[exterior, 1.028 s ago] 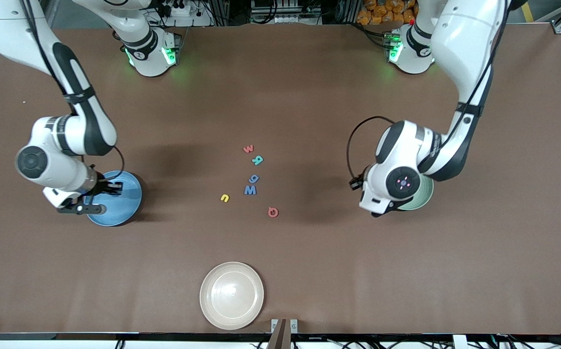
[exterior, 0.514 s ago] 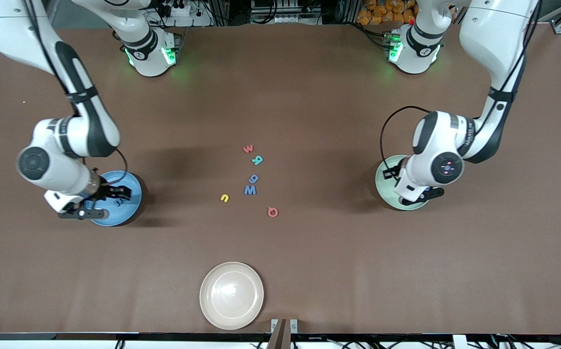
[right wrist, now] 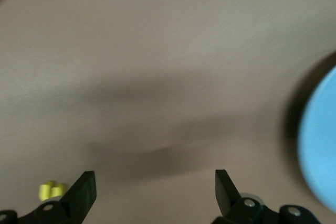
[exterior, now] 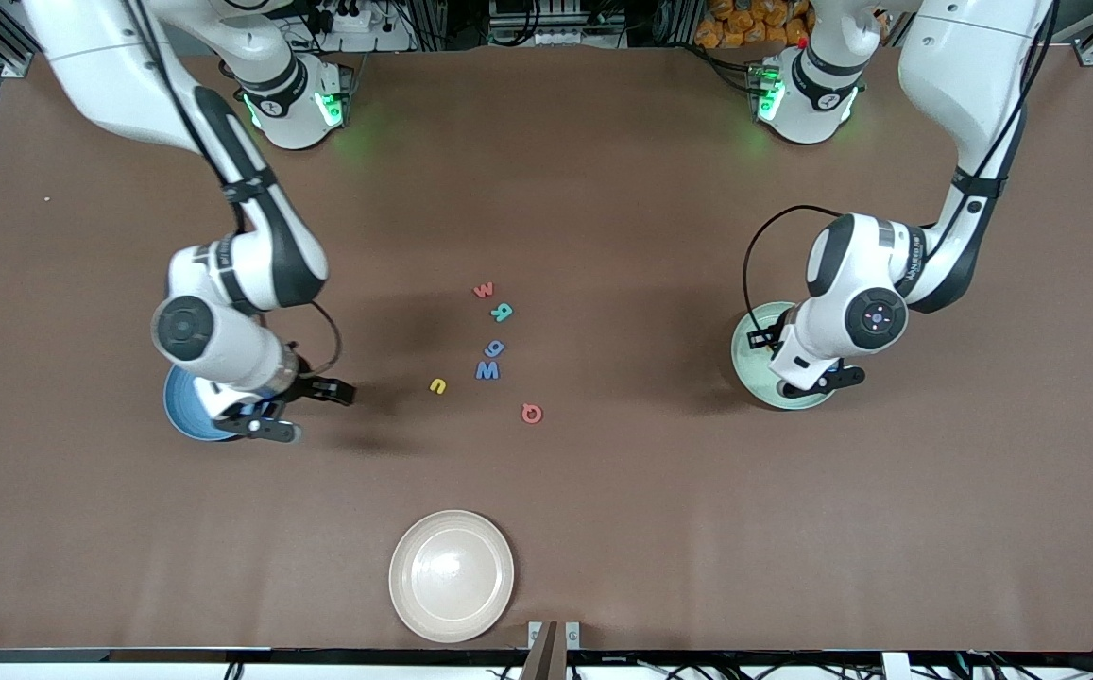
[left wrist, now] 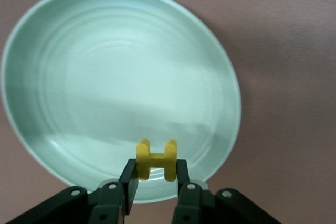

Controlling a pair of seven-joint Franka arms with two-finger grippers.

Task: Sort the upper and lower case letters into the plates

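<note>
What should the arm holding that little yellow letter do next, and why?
Probably open its pincer and let go. The left pincer is shut on the yellow letter, an H shape, and hangs over the green plate, which looks empty. Meanwhile the right pincer is open, over bare table between the blue plate and the loose letters.

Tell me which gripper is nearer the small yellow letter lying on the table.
Right. The right gripper is beside the yellow letter, just off the blue plate; the left gripper is over the mint plate.
</note>
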